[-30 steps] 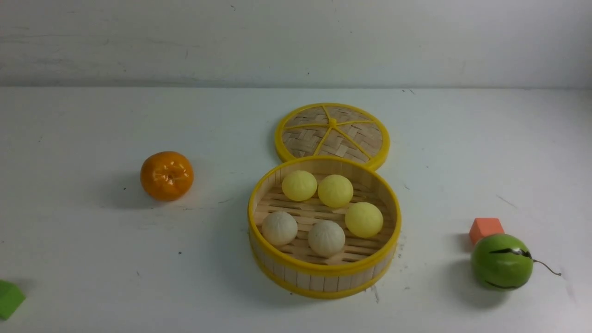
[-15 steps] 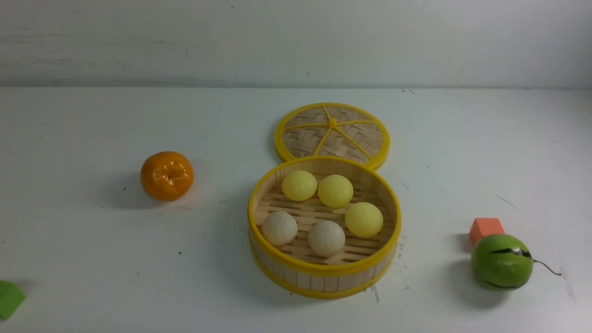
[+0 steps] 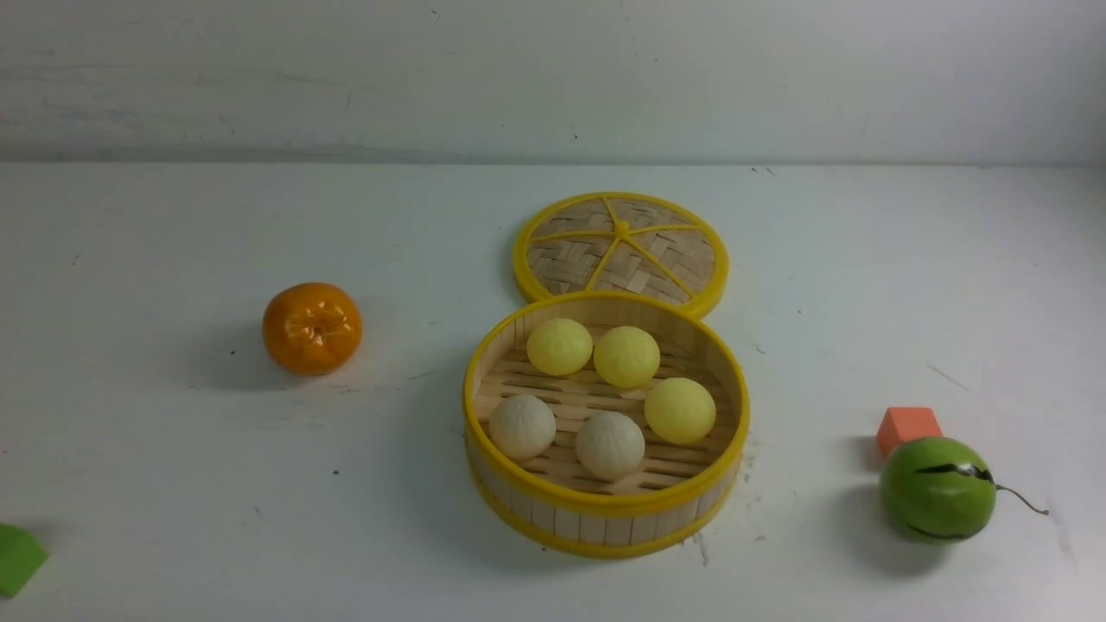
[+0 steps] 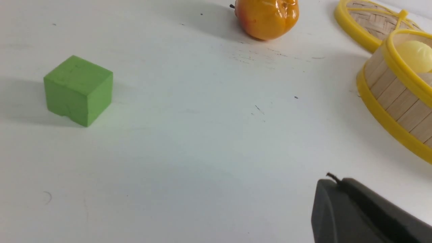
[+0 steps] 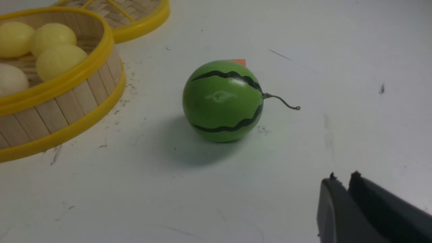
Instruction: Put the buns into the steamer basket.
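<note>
Two grippers are showing only in the wrist views. The left gripper (image 4: 332, 180) is keeping its jaws pressed together, gripping nothing; the right gripper (image 5: 342, 177) is showing a narrow slit between its jaws, also empty. Both are hovering over bare table (image 3: 173, 484), absent from the front view. Five buns (image 3: 609, 445) are sitting inside the steamer basket (image 3: 605, 518). The lid (image 3: 620, 246) is lying behind it. The watermelon ball (image 5: 222, 101) is resting apart from the basket wall.
</note>
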`<state>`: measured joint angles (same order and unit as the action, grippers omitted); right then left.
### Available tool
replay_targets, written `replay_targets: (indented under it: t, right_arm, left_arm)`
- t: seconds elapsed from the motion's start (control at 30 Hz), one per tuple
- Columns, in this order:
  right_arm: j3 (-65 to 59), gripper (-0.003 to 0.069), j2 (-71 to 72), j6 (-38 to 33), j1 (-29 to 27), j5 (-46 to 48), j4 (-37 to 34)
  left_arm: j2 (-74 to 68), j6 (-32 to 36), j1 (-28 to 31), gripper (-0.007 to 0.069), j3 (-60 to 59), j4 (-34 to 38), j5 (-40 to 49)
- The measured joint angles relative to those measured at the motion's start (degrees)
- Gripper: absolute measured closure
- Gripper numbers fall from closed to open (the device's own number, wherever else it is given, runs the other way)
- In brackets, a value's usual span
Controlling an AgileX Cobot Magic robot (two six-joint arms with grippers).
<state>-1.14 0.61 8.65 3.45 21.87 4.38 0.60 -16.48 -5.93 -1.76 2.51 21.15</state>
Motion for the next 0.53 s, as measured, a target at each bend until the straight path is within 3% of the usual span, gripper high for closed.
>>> replay_targets:
  t: [0.53]
  right_arm:
    - [0.0, 0.0585, 0.0, 0.0, 0.0, 0.0, 0.0]
  left_arm:
    - [0.0, 0.0, 0.0, 0.0623, 0.0, 0.0, 0.0]
